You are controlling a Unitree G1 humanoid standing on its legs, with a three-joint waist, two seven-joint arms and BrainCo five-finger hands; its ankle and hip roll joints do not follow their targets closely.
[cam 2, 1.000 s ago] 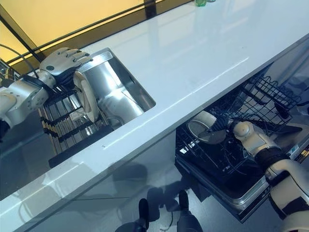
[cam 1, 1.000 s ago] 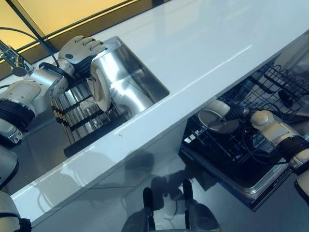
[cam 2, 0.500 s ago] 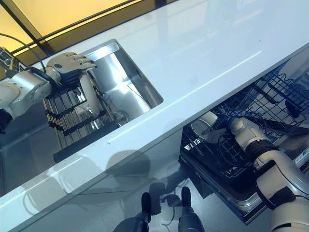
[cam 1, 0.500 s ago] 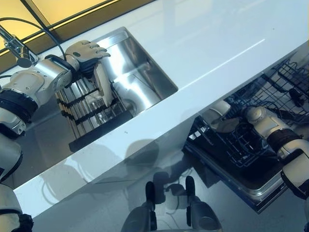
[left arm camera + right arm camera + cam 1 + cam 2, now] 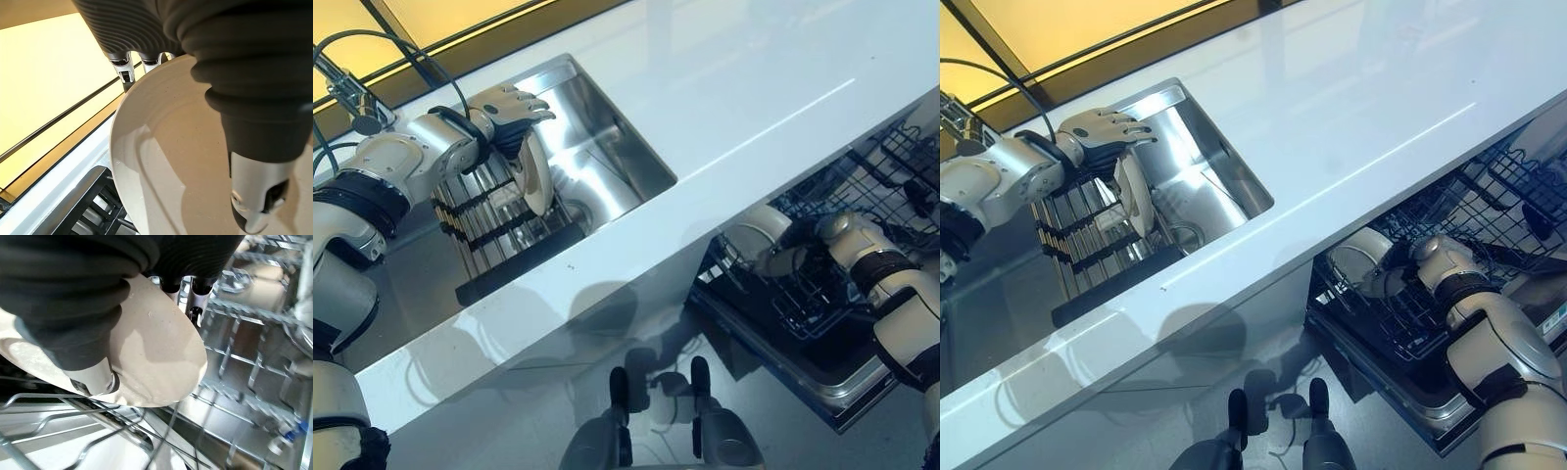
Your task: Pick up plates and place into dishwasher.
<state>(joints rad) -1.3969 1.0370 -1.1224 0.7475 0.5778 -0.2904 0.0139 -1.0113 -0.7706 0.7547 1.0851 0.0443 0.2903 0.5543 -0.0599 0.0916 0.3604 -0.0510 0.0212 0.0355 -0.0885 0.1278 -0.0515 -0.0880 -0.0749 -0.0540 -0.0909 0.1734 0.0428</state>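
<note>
1. Left hand (image 5: 509, 106) is at the far rim of the sink (image 5: 607, 137), over the black drying rack (image 5: 499, 230) that sits in the sink's left part. Its open fingers and thumb straddle a white plate (image 5: 534, 174) that stands on edge among the rack's slats.
2. Left wrist view: thumb lies on the plate's (image 5: 195, 161) face and the fingers (image 5: 124, 68) hook over its rim from behind, so the open hand straddles the upper edge, not yet gripping it.
3. Room around this plate: the bare steel basin lies open to its right; the rack's slats stand close on its left. The white countertop (image 5: 754, 88) edges the sink in front and to the right, with a broad bare stretch.
4. Right hand (image 5: 1400, 279) is below the countertop's front edge, inside the pulled-out dishwasher rack (image 5: 1489, 215).
5. Right wrist view: thumb presses the face of a beige plate (image 5: 156, 352) and fingers (image 5: 195, 298) curl behind it. The plate is gripped, tilted, its lower edge down among the wire tines (image 5: 230, 362).
6. The held plate sticks out from the right hand, towards the counter side. Wire tines crowd the held plate on all sides; the rack's far section looks more open.
</note>
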